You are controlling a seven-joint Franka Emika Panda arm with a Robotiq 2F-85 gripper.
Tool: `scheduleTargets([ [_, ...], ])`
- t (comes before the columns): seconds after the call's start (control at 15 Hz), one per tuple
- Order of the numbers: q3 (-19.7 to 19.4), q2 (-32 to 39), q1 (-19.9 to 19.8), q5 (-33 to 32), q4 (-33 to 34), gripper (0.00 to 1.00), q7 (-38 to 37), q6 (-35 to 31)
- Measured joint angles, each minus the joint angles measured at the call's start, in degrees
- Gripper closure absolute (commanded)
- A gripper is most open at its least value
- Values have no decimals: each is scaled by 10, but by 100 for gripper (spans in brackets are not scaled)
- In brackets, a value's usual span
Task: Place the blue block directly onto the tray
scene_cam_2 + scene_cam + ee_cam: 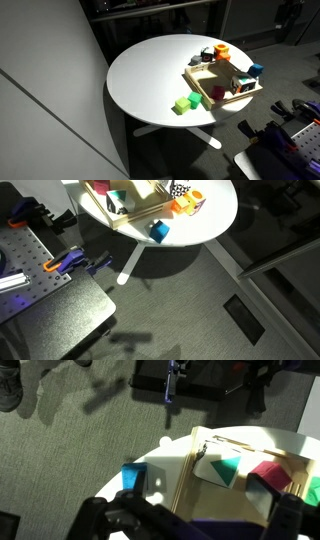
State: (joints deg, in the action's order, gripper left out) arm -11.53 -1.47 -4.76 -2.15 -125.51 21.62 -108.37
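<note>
Blue is the colour to watch: the blue block [133, 477] is out on the white tabletop [165, 460], not on the tray [186, 480]. It sits just beside the tray's outer rim, close to the table's edge, and the wrist view has it up and to the left of the gripper [198, 520]. The jaws are spread wide, with dark fingers [105, 520] far out at either side along the bottom of that picture. Between them there is only tray and table below. The gripper hangs above it all, clear of the block.

Both exterior views agree: the block rests on the table right by a corner of the tray. The pale wood tray is mostly empty. There is a white cube with a green triangle [225, 467] and a red piece [270, 475] next to it.

Off the tray, two orange blocks stand on the table near a spotted black-and-white object [178, 190]. A lime-green block and a teal-green one lie together on the table near another corner of the tray, not touching it.

Down below there is dark carpet [200, 300] and the table's white foot [128, 268]. At the side is a perforated grey plate [30, 260] with an orange-and-blue clamp [65, 262].
</note>
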Motion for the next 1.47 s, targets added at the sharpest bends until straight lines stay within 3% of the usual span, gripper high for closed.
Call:
scheduleTargets([
  [0.93, 4, 125, -10, -50, -3, 0, -60, -202],
  [1.47, 7, 163, -10, -65, -3, 0, -88, -231],
])
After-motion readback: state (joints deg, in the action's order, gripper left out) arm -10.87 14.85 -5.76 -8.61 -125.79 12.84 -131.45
